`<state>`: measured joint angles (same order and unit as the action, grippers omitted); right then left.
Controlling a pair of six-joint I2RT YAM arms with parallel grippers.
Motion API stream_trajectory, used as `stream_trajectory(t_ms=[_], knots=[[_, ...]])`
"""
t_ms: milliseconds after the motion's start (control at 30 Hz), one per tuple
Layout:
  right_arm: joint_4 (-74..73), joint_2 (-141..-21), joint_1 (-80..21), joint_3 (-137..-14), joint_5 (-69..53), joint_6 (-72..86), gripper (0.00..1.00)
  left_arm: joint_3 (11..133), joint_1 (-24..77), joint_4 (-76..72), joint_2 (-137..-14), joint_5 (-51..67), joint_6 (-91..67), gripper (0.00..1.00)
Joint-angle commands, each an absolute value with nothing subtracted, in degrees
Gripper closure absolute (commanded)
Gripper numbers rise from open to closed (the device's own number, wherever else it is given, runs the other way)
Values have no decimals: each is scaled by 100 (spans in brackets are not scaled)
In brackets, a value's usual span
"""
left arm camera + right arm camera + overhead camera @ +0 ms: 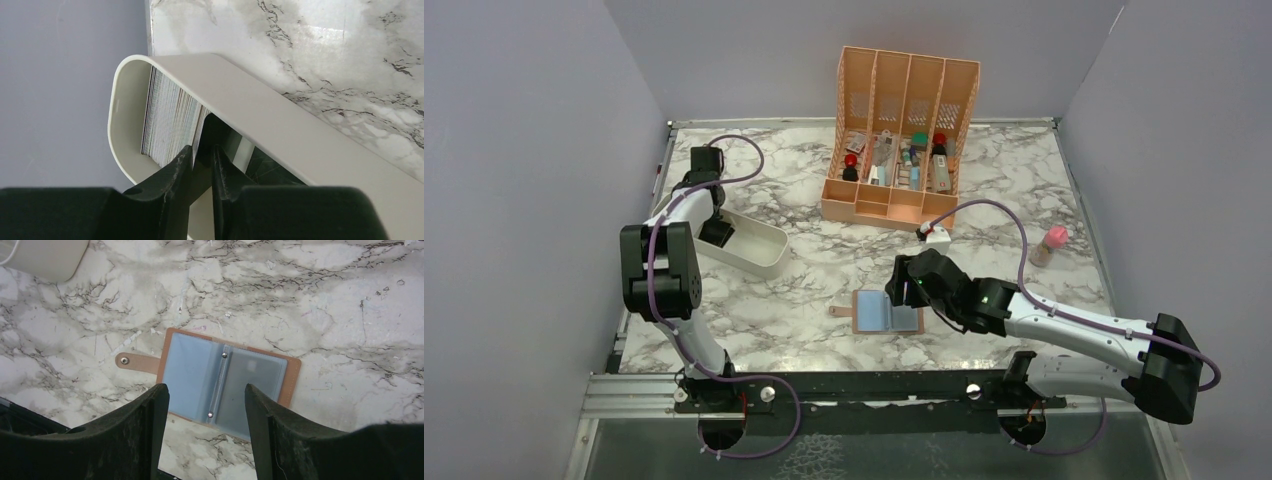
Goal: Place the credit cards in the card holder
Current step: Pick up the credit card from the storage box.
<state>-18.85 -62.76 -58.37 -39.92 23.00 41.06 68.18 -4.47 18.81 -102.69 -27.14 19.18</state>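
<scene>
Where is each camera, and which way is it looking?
Top external: high behind the bases, looking down on the marble table; left arm and right arm show whole.
Left wrist: on the left arm, looking into the white tray at the cards; left gripper shows.
Right wrist: on the right arm, looking down at the open card holder; right gripper shows.
Shared: top and right wrist both see the card holder.

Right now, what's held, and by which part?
Right fingers: nothing, open above the brown folding card holder. Left fingers straddle the end credit card in the white oblong tray; grip unclear.
</scene>
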Motion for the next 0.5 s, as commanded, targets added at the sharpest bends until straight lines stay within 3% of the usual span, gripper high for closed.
stream_trajectory(t_ms=[0, 233, 467], knots=[[-1722, -6272, -5803, -4051, 2208, 4143, 37, 7031, -481, 1899, -9952, -2661, 1968, 82], [-1703, -6292, -5810, -4026, 2160, 4177, 37, 7218, -384, 2322, -9809, -2383, 1771, 99], [-1707, -6369, -5808, -4078, 2028, 4169, 37, 7219, -324, 2920, -9460, -1837, 1240, 100]])
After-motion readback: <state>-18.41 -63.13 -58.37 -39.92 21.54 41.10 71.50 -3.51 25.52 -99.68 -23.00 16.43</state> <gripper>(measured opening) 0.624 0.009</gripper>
